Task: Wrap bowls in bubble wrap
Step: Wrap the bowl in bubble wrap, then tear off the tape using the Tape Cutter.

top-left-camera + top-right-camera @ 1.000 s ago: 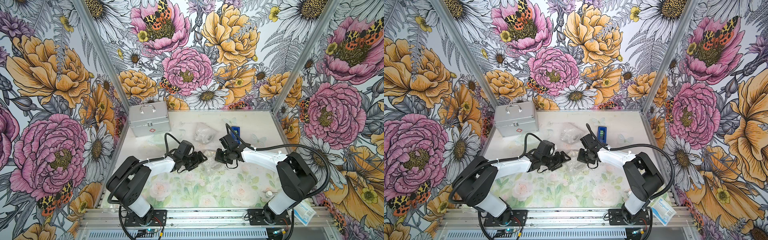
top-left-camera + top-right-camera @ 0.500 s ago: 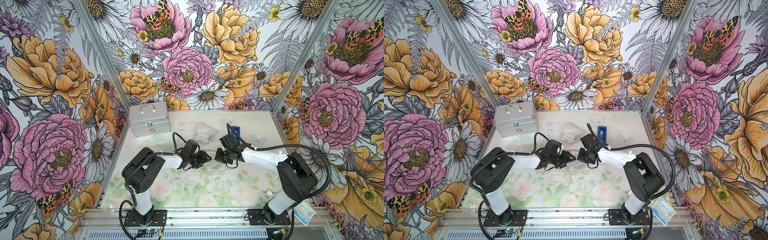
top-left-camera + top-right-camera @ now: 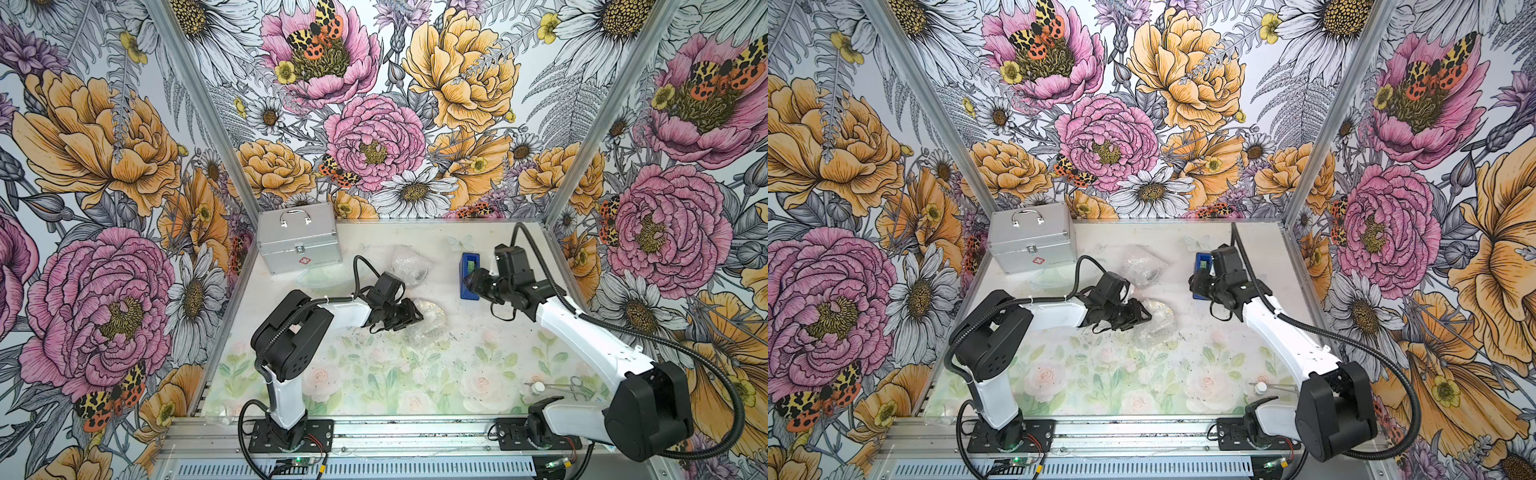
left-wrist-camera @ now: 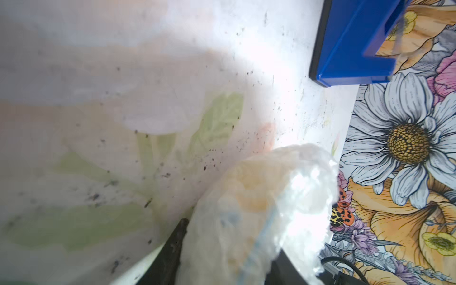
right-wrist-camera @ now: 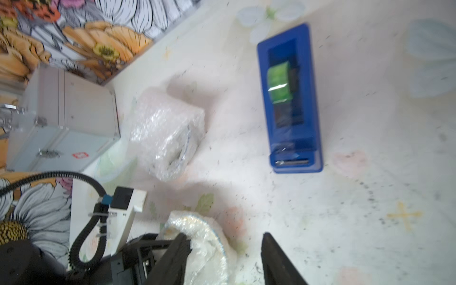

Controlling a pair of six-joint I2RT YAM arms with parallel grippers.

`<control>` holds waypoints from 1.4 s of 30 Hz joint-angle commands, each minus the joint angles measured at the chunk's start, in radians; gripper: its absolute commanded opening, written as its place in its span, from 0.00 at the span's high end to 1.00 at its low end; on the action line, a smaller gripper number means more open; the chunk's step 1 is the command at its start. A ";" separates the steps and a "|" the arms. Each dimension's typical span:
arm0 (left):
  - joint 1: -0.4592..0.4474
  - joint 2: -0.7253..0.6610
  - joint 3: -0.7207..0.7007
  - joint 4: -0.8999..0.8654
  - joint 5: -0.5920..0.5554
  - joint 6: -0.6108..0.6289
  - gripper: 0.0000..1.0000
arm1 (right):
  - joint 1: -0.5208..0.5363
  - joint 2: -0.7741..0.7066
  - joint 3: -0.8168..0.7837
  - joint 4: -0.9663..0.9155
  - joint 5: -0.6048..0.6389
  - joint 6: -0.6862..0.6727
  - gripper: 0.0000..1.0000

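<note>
**Desk [image 3: 374, 374], near to far.**

1. Left end effector [image 3: 411, 316], your nearer arm. Its jaws sit either side of the bubble wrap [image 3: 428, 332] bunched round a bowl [image 3: 432, 311]. The bowl lies just off its tips, toward the right arm. You cannot tell whether the clamp is firm.
2. Right end effector [image 3: 473, 286]. Jaws apart and empty, beyond that bowl and clear of it, at the tape dispenser [image 3: 468, 258].
3. Second wrapped bundle [image 3: 409, 266], farther back.
4. Metal case [image 3: 297, 239], far left corner.

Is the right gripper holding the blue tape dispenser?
No. In the right wrist view the right gripper is open with nothing between its jaws, and the tape dispenser lies clear of it.
</note>
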 commanded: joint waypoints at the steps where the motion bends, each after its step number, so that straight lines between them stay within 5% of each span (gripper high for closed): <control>1: -0.004 0.017 0.035 -0.073 0.007 0.095 0.57 | -0.134 0.035 -0.031 0.073 -0.145 -0.077 0.49; 4: -0.006 0.024 0.043 -0.073 0.024 0.111 0.57 | -0.255 0.178 0.041 0.095 -0.385 -0.102 0.61; 7: -0.010 0.026 0.055 -0.074 0.042 0.128 0.58 | -0.276 0.287 0.102 0.106 -0.451 -0.134 0.63; 26: -0.022 0.023 0.081 -0.116 0.052 0.167 0.59 | -0.264 0.562 0.226 0.136 -0.525 -0.134 0.67; 42: -0.022 0.007 0.074 -0.119 0.050 0.174 0.60 | -0.250 0.597 0.230 0.128 -0.508 -0.110 0.71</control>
